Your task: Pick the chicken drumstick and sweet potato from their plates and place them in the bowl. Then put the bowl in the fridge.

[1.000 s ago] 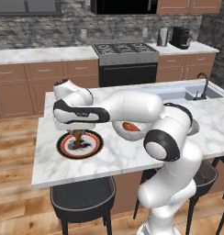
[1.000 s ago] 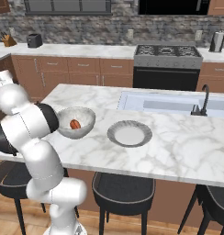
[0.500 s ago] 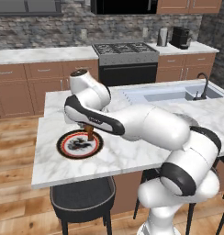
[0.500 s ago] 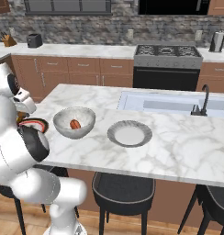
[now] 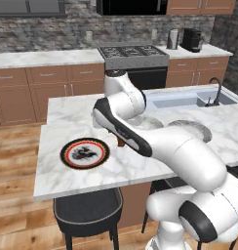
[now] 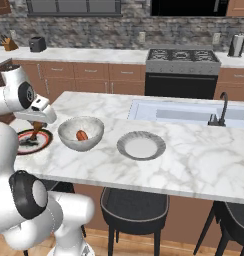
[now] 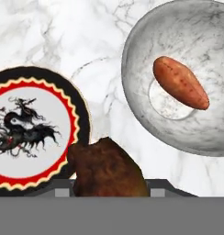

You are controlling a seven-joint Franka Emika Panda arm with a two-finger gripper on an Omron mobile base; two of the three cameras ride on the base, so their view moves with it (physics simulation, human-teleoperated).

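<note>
My gripper (image 7: pixel 109 186) is shut on the brown chicken drumstick (image 7: pixel 107 169), holding it above the counter between the red-rimmed plate (image 7: pixel 31 126) and the bowl (image 7: pixel 137 92). That plate, with a dark dragon drawing, carries no food. The orange sweet potato (image 7: pixel 180 82) lies inside the speckled bowl (image 6: pixel 69 127). From the right base view the gripper (image 6: pixel 38 125) hangs just left of the bowl, over the plate's (image 6: pixel 24 145) edge. The light grey plate (image 6: pixel 141 145) lies bare to the bowl's right. In the left base view my arm hides the bowl; the drumstick (image 5: pixel 121 141) shows under the hand. The fridge is out of view.
The island counter (image 6: pixel 204 155) has a sink (image 6: pixel 179 111) with a dark faucet (image 6: pixel 221 107) at its far right. A stove (image 6: pixel 181 55) stands behind. Dark stools (image 6: pixel 134 210) sit under the near edge.
The drumstick has left the red-rimmed plate. My gripper has lifted it and carried it sideways toward the bowl. The arm has swung widely.
</note>
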